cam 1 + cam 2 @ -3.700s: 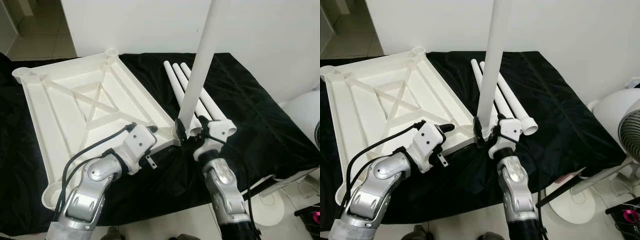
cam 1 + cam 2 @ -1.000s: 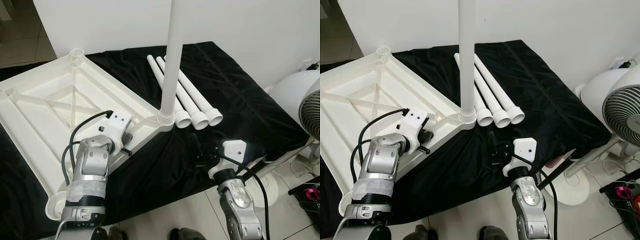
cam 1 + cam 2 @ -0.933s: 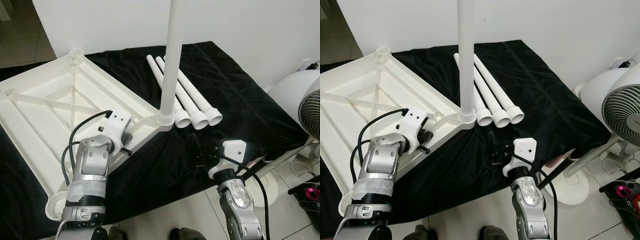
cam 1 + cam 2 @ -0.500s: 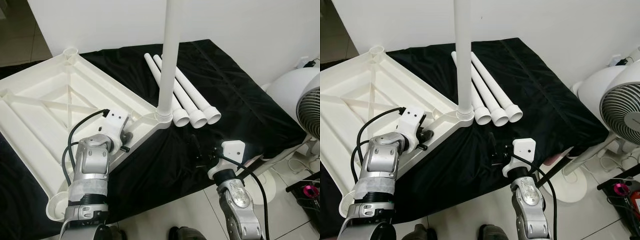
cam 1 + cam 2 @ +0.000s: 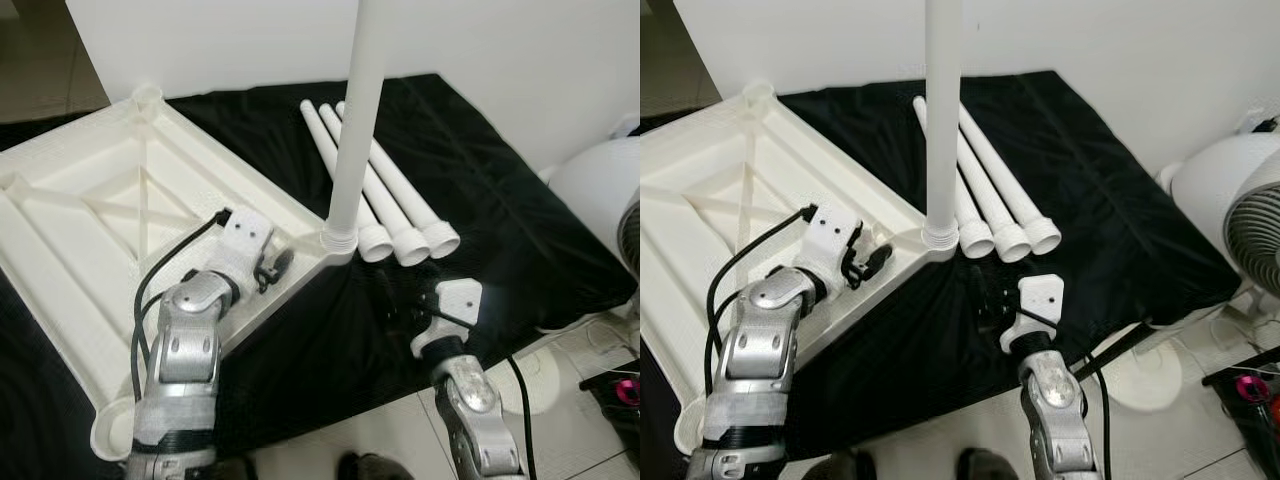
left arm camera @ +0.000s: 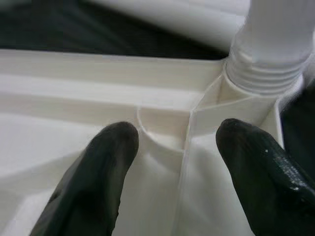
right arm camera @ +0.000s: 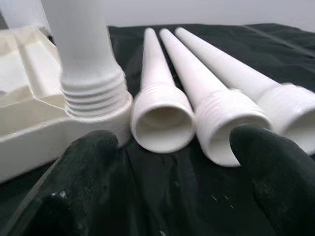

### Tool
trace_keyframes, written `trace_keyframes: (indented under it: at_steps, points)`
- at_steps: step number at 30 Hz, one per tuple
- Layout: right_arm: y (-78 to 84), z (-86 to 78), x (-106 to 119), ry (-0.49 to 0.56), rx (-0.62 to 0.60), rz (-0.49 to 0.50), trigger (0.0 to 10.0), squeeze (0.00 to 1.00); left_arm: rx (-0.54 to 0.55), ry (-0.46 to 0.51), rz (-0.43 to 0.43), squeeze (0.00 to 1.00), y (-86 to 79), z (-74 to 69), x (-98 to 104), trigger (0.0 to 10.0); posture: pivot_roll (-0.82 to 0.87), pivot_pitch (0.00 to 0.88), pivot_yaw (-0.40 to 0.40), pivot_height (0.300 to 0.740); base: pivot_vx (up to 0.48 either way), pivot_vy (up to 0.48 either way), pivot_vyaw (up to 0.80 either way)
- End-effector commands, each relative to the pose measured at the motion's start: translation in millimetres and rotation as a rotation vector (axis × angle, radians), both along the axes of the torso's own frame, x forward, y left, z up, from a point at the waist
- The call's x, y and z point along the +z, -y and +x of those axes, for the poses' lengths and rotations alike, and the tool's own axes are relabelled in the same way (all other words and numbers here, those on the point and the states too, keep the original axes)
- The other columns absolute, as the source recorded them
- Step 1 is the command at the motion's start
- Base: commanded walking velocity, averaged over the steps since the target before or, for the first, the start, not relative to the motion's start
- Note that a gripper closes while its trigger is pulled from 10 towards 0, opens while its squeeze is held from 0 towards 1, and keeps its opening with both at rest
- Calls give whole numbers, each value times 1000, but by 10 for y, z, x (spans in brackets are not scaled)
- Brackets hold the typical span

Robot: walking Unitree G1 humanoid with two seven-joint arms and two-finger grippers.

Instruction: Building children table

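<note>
White plastic makes up the upturned tabletop [image 5: 120, 230], which lies on a black cloth [image 5: 500, 230] with its ribbed underside showing; its left edge runs out of frame. One table leg [image 5: 355, 120] stands upright in the right-hand corner socket, its threaded end seated there and its top cut off by the upper edge. Three loose legs [image 5: 385, 195] lie side by side on the cloth just beside that corner, open ends toward the robot.

Over the tabletop near the standing leg sits the left gripper [image 6: 172, 147], fingers spread wide either side of a rib and holding nothing; whether the tips touch the plastic is hard to say. Its wrist view is soft and close. Low above the cloth, the right gripper [image 7: 174, 162] points at the loose legs, fingers wide apart and empty. At the right edge, part of a white fan [image 5: 1240, 220] shows, cut off.
</note>
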State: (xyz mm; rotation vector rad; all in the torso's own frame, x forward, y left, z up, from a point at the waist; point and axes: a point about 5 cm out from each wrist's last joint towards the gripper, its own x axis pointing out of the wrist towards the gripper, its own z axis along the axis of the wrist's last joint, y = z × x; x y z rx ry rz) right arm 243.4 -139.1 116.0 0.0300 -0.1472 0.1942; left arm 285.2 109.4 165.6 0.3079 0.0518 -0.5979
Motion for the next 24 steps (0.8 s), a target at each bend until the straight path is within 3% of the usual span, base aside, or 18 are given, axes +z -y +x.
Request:
trace_keyframes:
  at_steps: [1,3,4,5,6,9,10,11,16,17,21,23,24]
  points:
    - [-12,-9,-40,-9,7,-4,10000,0,-174,48,-28,0,83,-197,32,10000,-64,25,-1,740,0,0,0]
    - [-12,-9,-40,-9,7,-4,10000,0,-174,48,-28,0,83,-197,32,10000,-64,25,-1,740,0,0,0]
    - [-11,-1,-43,-9,9,-6,10000,0,-272,40,-62,0,49,-336,44,10000,-63,25,1,740,0,0,0]
    - [-11,-1,-43,-9,9,-6,10000,0,-272,40,-62,0,49,-336,44,10000,-63,25,1,740,0,0,0]
    - [-8,10,-45,-8,9,-6,10000,0,-330,-24,-98,0,-27,-417,31,10000,-63,25,1,740,0,0,0]
    - [-5,14,-49,-8,9,-6,10000,0,-355,-73,-124,0,-82,-457,17,10000,-51,23,3,740,0,0,0]
    - [-14,23,-54,-7,10,-5,10000,0,-372,-88,-107,0,-214,-504,8,10000,-42,20,4,740,0,0,0]
    - [-14,23,-54,-7,10,-5,10000,0,-372,-88,-107,0,-214,-504,8,10000,-42,20,4,740,0,0,0]
    - [-44,48,-54,-3,15,3,10000,0,-421,-188,-67,0,-612,-661,-28,10000,-38,17,6,740,0,0,0]
    - [-44,48,-54,-3,15,3,10000,0,-421,-188,-67,0,-612,-661,-28,10000,-38,17,6,740,0,0,0]
    - [-43,78,-44,3,15,0,10000,0,-382,-231,8,0,-879,-667,-50,10000,-28,14,4,740,0,0,0]
    - [-43,78,-44,3,15,0,10000,0,-382,-231,8,0,-879,-667,-50,10000,-28,14,4,740,0,0,0]
    - [-36,93,-41,6,15,-2,10000,0,-360,-235,32,0,-959,-655,-49,10000,-27,13,4,740,0,0,0]
